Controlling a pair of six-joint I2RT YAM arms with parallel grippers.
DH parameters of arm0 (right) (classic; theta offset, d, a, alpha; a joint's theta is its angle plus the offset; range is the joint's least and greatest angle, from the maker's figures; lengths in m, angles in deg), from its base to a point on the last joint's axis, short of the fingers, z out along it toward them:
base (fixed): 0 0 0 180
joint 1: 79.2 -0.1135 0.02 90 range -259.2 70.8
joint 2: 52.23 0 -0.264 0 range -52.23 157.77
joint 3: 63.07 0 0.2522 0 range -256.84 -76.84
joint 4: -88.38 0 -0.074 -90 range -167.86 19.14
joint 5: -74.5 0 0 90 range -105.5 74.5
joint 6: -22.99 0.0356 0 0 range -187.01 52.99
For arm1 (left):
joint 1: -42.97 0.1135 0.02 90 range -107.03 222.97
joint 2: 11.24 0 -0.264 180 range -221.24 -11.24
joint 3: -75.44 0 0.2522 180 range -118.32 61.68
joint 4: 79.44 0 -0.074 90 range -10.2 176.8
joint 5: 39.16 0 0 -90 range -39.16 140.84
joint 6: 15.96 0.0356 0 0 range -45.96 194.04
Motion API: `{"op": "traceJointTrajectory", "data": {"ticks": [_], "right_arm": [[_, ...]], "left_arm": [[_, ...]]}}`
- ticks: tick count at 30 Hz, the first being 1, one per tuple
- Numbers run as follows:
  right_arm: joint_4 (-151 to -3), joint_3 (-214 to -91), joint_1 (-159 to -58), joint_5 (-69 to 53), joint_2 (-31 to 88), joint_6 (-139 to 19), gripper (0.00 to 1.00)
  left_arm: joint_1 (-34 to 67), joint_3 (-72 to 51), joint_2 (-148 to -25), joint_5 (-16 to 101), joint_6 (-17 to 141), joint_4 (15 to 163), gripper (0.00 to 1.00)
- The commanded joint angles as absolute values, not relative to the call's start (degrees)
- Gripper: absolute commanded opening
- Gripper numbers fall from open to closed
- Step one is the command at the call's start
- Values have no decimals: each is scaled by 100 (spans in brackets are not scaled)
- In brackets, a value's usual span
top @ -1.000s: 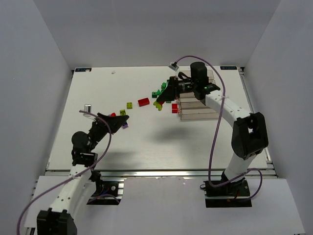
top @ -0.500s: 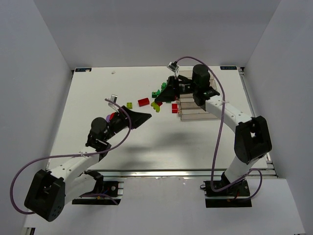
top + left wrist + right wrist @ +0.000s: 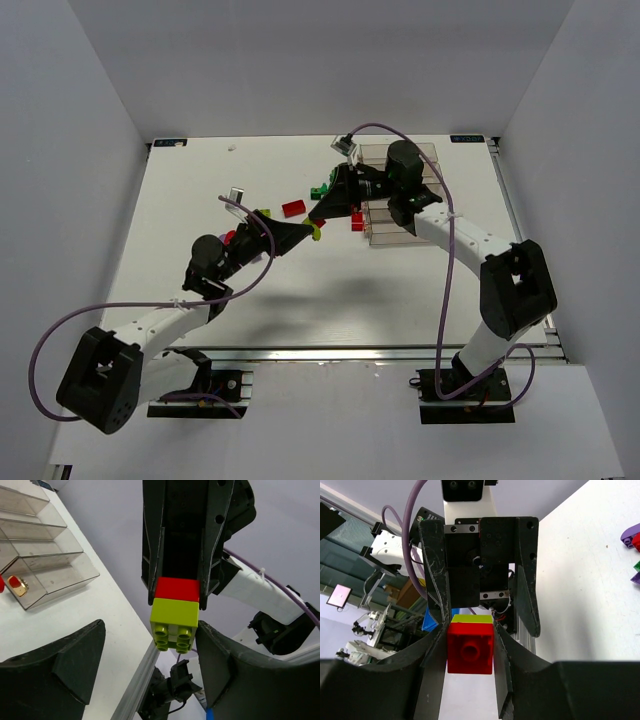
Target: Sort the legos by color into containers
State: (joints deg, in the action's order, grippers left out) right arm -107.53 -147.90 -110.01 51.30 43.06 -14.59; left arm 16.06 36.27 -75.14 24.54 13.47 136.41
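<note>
left pincer (image 3: 303, 233) wide, right pincer (image 3: 319, 211) clamped

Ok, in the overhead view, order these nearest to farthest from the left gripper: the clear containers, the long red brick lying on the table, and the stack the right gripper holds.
1. Red and yellow-green stack, at the left gripper's tips, held by the right gripper.
2. Long red brick, just beyond, on the table.
3. Containers, off to the right.

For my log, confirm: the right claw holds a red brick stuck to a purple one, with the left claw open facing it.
One colour is wrong: stuck to the red brick is a yellow-green brick, not purple, as the left wrist view shows. The right claw holds the pair, the left claw open facing it.
</note>
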Motion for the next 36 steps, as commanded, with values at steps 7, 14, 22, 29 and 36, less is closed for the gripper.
{"op": "traceJointTrajectory", "data": {"ticks": [7, 14, 22, 29, 36], "right_arm": [[-11407, -14856, -11084, 5200, 4384, -1156, 0], [-11548, -14820, -11084, 5235, 4384, -1068, 0], [-10837, -15101, -10375, 5270, 4419, -1779, 0], [-7274, -15927, -9635, 4561, 4507, -4903, 0], [-5519, -15849, -9424, 179, 4454, -7027, 0]], "left_arm": [[1529, 3671, -7759, 2140, 708, 15243, 53], [1529, 3707, -8050, 1982, 373, 15869, 19], [1529, 3830, -7831, 1947, 557, 15528, 0], [1529, 4014, -7584, 2017, 794, 14948, 0], [1529, 3506, -7338, 2474, 1874, 12402, 0]]}}
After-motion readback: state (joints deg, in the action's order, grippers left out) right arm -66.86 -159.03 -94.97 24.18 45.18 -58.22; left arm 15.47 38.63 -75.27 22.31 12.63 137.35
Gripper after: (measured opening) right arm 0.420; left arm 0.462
